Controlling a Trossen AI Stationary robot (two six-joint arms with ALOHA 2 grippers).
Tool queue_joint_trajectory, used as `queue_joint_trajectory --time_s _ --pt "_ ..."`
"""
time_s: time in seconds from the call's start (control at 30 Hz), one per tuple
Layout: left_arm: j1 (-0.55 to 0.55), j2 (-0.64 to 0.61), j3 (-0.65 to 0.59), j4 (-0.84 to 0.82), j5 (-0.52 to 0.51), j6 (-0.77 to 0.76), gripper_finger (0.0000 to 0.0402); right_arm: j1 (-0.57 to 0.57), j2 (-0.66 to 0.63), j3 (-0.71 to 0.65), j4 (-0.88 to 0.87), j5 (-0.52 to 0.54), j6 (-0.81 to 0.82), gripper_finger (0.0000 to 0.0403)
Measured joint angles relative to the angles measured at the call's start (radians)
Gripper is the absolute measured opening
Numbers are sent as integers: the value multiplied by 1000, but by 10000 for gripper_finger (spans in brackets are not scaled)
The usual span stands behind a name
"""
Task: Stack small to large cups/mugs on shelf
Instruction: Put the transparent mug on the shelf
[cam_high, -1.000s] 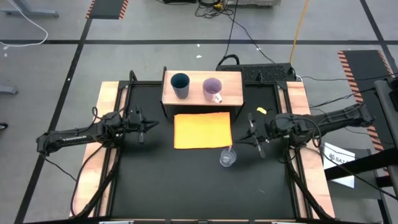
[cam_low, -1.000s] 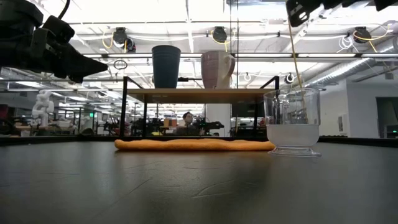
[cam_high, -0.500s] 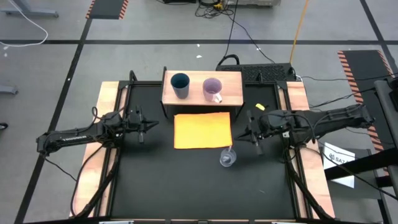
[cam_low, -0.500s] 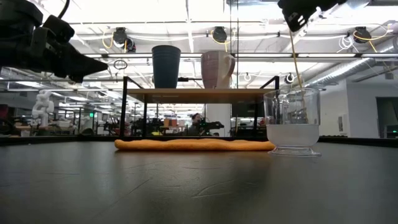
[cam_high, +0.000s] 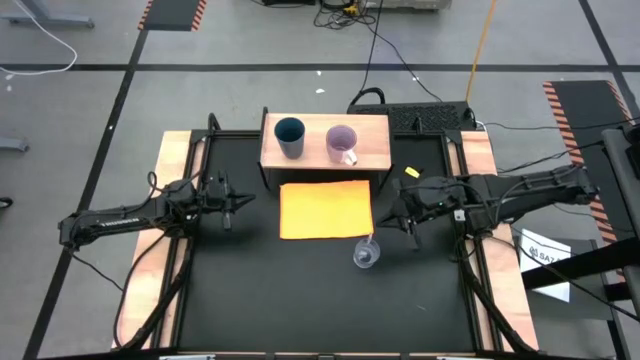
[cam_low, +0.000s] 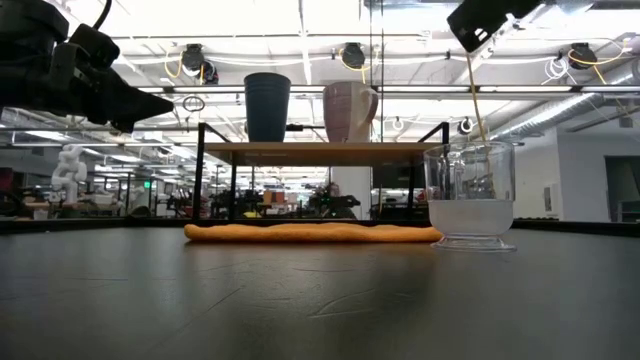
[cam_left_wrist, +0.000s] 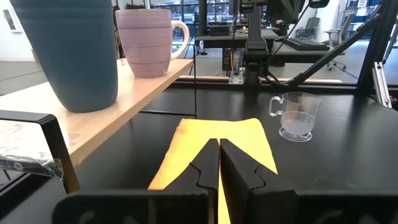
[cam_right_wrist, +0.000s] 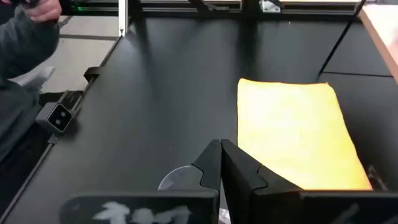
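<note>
The clear cup (cam_high: 365, 254) stands alone on the black tabletop (cam_high: 300, 290), unshelved. Just beyond it hovers the right tool (cam_high: 397, 218), clenched and empty; the left tool (cam_high: 240, 201), likewise clenched, waits. Farther back, the shelf (cam_high: 372, 126) holds the dark blue tumbler (cam_high: 289, 136) and lilac mug (cam_high: 342, 144).

The blue tumbler (cam_high: 289, 136) and lilac mug (cam_high: 342, 143) are occupying the shelf (cam_high: 375, 130); its right end is staying free.

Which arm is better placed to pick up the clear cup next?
The right. Its hand hovers shut just beside the clear cup, while the left hand waits shut beyond the orange sheet.
</note>
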Motion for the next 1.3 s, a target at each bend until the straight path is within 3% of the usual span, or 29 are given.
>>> queue_joint_trajectory --time_s 0.77,0.97,1.3 --pt "0 0 0 6 -1 1 17 -8 289 280 -314 -33 59 0" --pt "0 0 0 6 -1 1 17 -22 333 298 -382 -111 70 0" --pt "0 0 0 6 -1 12 17 -22 399 299 -420 -113 86 0"
